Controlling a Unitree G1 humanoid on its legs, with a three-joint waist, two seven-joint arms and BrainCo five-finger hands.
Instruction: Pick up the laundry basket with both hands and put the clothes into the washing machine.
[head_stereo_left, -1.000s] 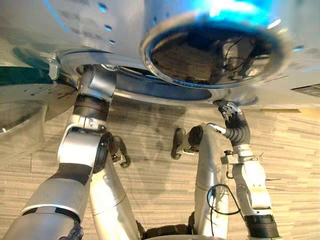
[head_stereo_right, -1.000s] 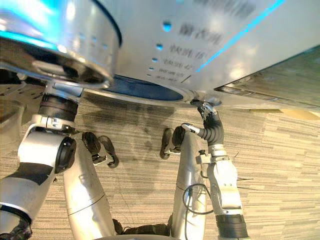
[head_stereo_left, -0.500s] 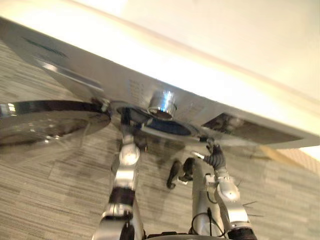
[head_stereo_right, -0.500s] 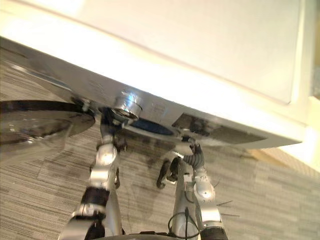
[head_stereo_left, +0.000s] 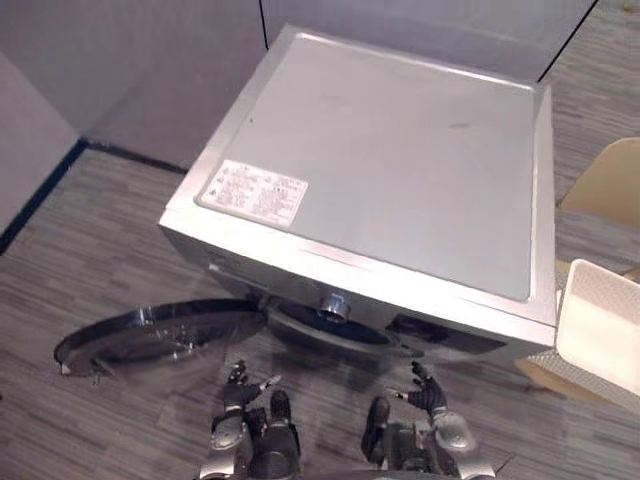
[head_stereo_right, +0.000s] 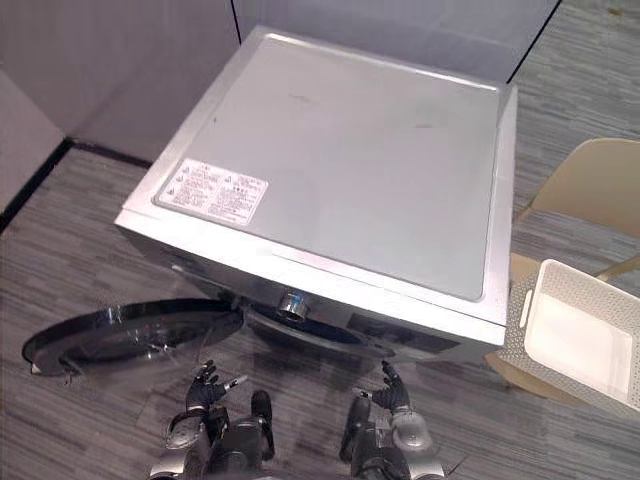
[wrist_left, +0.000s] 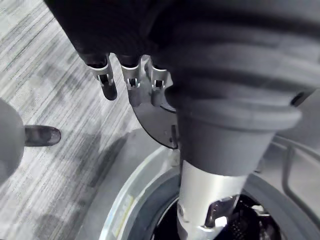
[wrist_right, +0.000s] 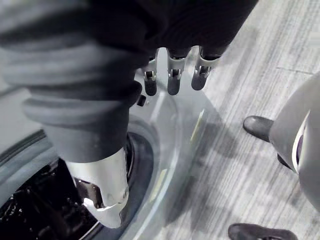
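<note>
Looks down now on the whole washing machine (head_stereo_right: 350, 160), door (head_stereo_right: 130, 335) swung open leftward, instead of close under its front: camera lift, not moved things. Holds left hand (head_stereo_right: 203, 385) and right hand (head_stereo_right: 393, 392) low before the drum (wrist_right: 25, 215), fingers (wrist_left: 107, 82) straight, apart, empty. Shows laundry basket (head_stereo_right: 580, 335) on the chair (head_stereo_right: 590, 175) at right, mouth up, apparently empty, long axis seemingly running away from the machine's side, so loading likely done.

laundry basket (head_stereo_right: 518, 335) partly past the view's right edge; washing machine drum (wrist_right: 25, 200) dark, contents unclear
</note>
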